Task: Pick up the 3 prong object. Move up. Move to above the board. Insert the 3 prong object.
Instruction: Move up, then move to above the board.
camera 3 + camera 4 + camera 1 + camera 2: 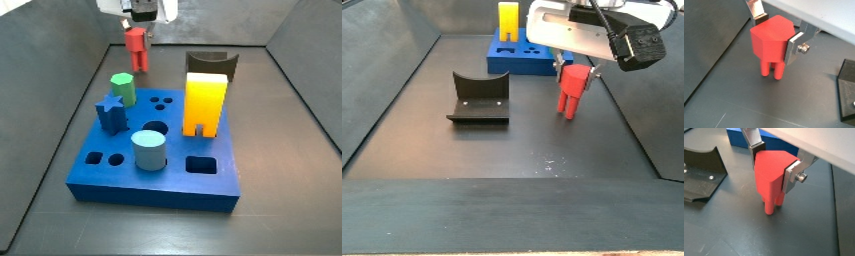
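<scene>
The 3 prong object is a red peg block with thin prongs below. It stands upright between my gripper's silver fingers, which are shut on its head in both wrist views. Its prongs are at or just above the dark floor; I cannot tell which. In a side view the 3 prong object hangs under the gripper beyond the far end of the blue board. It also shows in a side view, beside the board. Three small round holes show in the board's top.
The board carries a yellow two-legged block, a green hexagonal peg, a blue star peg and a teal cylinder. The dark fixture stands on the floor near the board. Grey walls surround the workspace.
</scene>
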